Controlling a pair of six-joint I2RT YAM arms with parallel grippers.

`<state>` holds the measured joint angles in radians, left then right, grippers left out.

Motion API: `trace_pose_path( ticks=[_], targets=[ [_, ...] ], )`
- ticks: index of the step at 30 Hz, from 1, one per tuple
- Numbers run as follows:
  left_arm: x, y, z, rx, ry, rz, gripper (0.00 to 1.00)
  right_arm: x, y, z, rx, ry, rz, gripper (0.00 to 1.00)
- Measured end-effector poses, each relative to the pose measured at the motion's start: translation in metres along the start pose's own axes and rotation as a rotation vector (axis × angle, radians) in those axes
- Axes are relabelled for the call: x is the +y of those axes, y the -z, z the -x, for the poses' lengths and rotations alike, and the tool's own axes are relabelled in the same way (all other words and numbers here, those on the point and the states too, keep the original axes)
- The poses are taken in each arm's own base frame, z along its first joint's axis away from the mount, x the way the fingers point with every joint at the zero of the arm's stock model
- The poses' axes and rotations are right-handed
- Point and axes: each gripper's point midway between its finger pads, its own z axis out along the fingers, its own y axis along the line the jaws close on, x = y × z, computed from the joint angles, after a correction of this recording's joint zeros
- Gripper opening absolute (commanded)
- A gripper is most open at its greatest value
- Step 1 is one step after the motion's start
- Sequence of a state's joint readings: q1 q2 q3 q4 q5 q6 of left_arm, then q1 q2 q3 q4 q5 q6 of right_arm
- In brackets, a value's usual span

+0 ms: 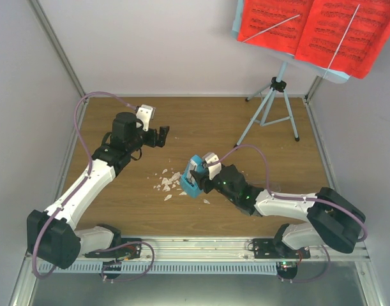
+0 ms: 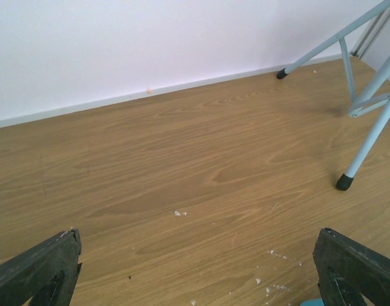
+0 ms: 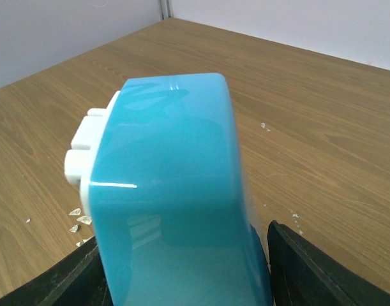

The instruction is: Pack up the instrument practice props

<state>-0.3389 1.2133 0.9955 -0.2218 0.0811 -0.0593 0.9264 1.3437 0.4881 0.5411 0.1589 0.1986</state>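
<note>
Centrally, blue box (image 3: pixel 169 191) between the fingers of the right gripper (image 1: pixel 197 176), firm grip not determinable; left gripper (image 1: pixel 161 135), just left of centre, spread wide, empty.

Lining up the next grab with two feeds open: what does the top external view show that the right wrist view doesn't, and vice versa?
Only top external: the pale-blue music stand carrying the red sheet-music pages at the far right, both arms, and the left fingers spread open.
Only right wrist: a white ridged part on the left side of the blue box.
Both: the blue box between the right fingers, white scraps beside it, and the wooden table.
</note>
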Motion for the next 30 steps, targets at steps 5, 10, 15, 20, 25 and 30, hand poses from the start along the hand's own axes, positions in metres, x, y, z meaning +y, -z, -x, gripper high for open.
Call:
trace_pose_path(
  ticks=[5,10,15,20,25,30],
  targets=[
    [-0.0011,-0.0001,-0.0002,0.001,-0.001,-0.002,0.99,-0.0001,0.0,0.0,0.0,-0.001,0.0,0.6],
    [-0.0027,-0.0001,-0.0003,0.001,-0.003,-0.006,0.99,-0.0001,-0.0003,-0.0006,0.001,-0.001,-0.001,0.61],
    [-0.0034,-0.0002,-0.0003,0.001,-0.004,-0.008,0.99,-0.0004,-0.0008,-0.0006,0.0,-0.009,-0.002,0.63],
    [-0.0034,-0.0002,-0.0003,0.001,-0.004,-0.008,0.99,-0.0003,-0.0013,-0.0009,0.003,-0.018,-0.002,0.66],
    [-0.0036,-0.0002,-0.0004,0.001,-0.004,-0.008,0.99,-0.001,-0.0023,-0.002,0.009,-0.019,-0.005,0.68],
    [-0.0048,-0.0002,-0.0005,0.001,-0.005,-0.011,0.99,-0.0026,-0.0023,-0.0026,0.013,-0.021,-0.013,0.79]
  ],
)
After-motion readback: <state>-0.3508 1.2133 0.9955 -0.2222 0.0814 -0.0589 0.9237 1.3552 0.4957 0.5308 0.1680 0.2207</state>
